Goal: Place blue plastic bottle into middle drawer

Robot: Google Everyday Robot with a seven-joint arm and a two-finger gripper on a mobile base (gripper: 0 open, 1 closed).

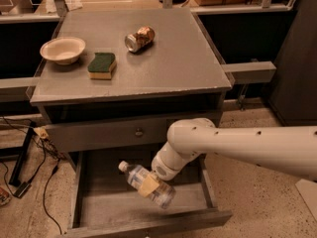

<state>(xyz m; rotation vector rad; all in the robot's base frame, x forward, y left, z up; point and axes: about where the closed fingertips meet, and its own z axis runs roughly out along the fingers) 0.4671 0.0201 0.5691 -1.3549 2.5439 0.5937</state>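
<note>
While the bench [163, 76] carries a pale bowl [62, 49], a green-and-yellow sponge [102, 65] and a crushed can [139, 38] on its grey top, the arm is busy lower down, at the open drawer [106, 209] beneath it. The white arm [247, 145] reaches in from the right edge of the view and bends down at a rounded joint in front of the cabinet. This puts the gripper [148, 185] over the drawer's floor, a little right of its middle. Its jaws are clamped on the bottle [132, 175]: a tan pad lies across the bottle's midsection, and the bottle looks to be held off the planks.

The bottle is tilted, its white cap up and to the left, its base lower and to the right, near the drawer's front edge. It is clear plastic with a pale label. Seen from this angle it lies inside the outline of the drawer, between the two thin side walls and touching neither.

Above the open drawer, a closed drawer front [99, 133] with a small round knob [138, 132] spans the cabinet. On the bench top the bowl stands near the left edge, the sponge is just to its right, and the can lies on its side farther back, toward the middle. Dark cables [29, 172] trail over the speckled floor [247, 202] to the left of the cabinet.
</note>
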